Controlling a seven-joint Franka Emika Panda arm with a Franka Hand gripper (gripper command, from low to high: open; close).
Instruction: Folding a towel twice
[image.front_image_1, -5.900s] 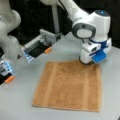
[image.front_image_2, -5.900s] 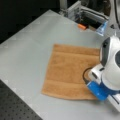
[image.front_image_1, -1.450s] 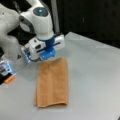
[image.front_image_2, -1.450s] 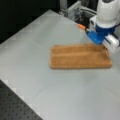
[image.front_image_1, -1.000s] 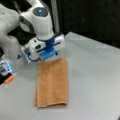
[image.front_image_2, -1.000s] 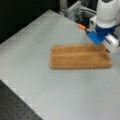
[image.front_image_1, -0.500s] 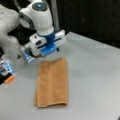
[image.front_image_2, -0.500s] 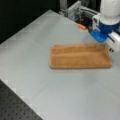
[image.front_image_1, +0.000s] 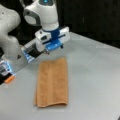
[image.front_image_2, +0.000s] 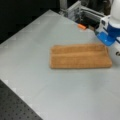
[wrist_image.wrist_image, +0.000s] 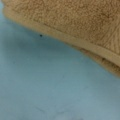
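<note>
The orange-brown towel (image.front_image_1: 52, 82) lies flat on the grey table, folded over into a long narrow strip of two layers. In a front view the strip (image.front_image_2: 80, 56) runs left to right. The gripper (image.front_image_1: 54, 49) hangs a little above the table just beyond the strip's far short end, open, its fingers apart with nothing between them and clear of the cloth. In a front view the gripper (image.front_image_2: 109, 41) sits at the strip's right end. The wrist view shows the towel's layered edge (wrist_image.wrist_image: 75, 17) over bare table, with no fingers in sight.
A small orange object (image.front_image_1: 9, 79) lies at the table's edge beside the arm's base; a front view shows it (image.front_image_2: 81, 26) near a metal frame (image.front_image_2: 75, 10). A black perforated board (image.front_image_2: 15, 105) borders the table at bottom left.
Since 5.9 s ago the spread-out towel has been folded in half into a narrow strip. Over the last second the gripper has lifted up and away from its far end.
</note>
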